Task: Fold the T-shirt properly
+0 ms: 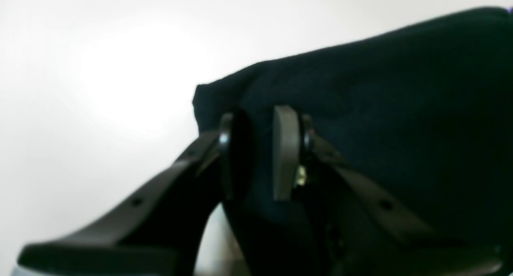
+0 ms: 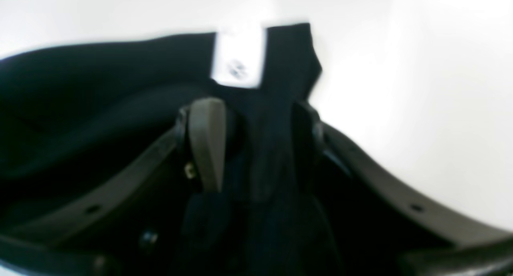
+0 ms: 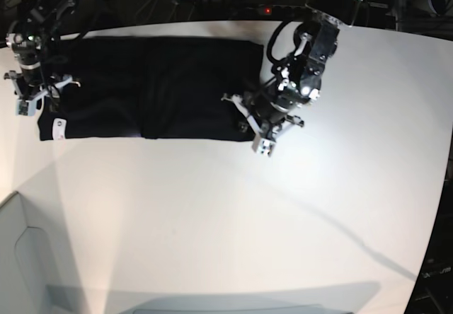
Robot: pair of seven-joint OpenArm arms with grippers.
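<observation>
Base view: bright, even overhead light; white table (image 3: 297, 208) lit well, long soft shadows crossed its lower part.
Wrist views: both soft, out of focus; table blown out to glare.
T-shirt (image 3: 163, 88): black, underexposed, no fold detail.
White tag (image 2: 239, 59): overexposed, print smeared w/ blur.

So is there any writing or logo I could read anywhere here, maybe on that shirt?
None can be read.
White tag on the T-shirt: a small dark mark, too blurred to read.
Same tag in the base view: too small to read.
No print or words show elsewhere on the shirt, table or arms.
</observation>
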